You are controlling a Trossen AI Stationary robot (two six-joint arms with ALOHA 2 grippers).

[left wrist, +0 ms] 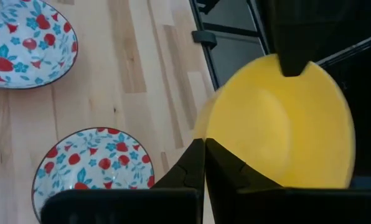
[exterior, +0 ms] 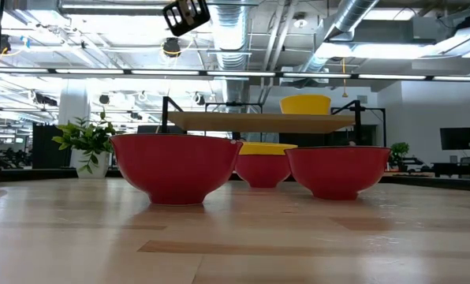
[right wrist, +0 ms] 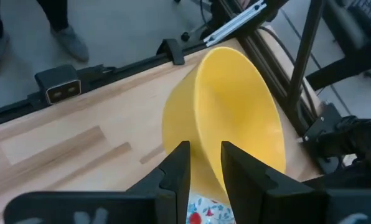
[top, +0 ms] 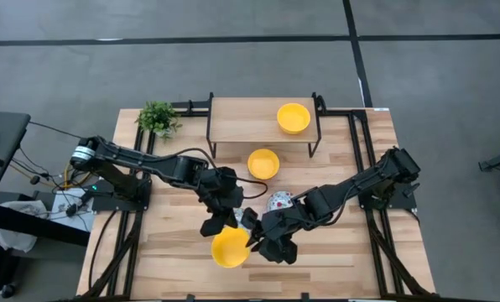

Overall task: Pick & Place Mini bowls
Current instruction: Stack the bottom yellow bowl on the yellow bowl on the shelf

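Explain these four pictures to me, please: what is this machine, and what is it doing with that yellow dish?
It is a robot with two dark arms at a wooden table, each ending in a two-finger gripper. One picture looks straight down, one looks level across the tabletop, and two come from cameras on the wrists. The right gripper is still part open around the rim of the held yellow bowl. The left gripper is shut on that bowl's edge, holding it. A second yellow bowl sits in a red bowl on the table, a third on a small shelf. There are also floral bowls and a potted plant.
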